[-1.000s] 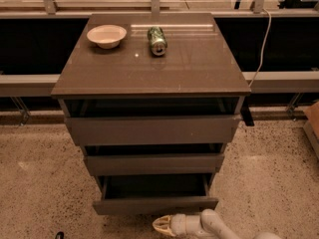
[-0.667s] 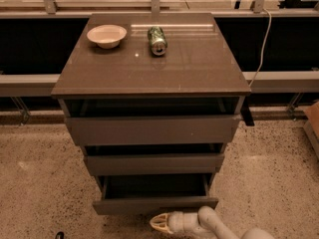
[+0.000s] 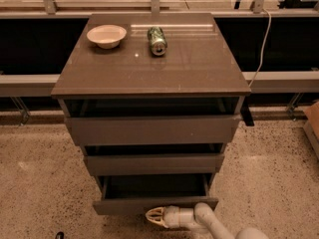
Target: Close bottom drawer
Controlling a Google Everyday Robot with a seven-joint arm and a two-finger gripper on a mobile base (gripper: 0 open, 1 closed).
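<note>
The bottom drawer (image 3: 154, 204) is the narrowest of three grey-brown drawers and stands pulled out, its dark inside showing above a slim flat front panel. My gripper (image 3: 155, 216) is low at the bottom edge of the view, just below and in front of that panel, near its middle. It points left, with the white arm running off to the lower right. The gripper seems to be at or very near the panel's lower edge; contact is not clear.
The mid-width drawer (image 3: 153, 163) and the widest top drawer (image 3: 152, 129) are also pulled out a little. A white bowl (image 3: 106, 35) and a green can (image 3: 157, 40) lying on its side rest on the cabinet top (image 3: 189, 63). Speckled floor lies on both sides.
The gripper has shifted a little to the left along the bottom drawer's front. The drawers have not visibly moved.
</note>
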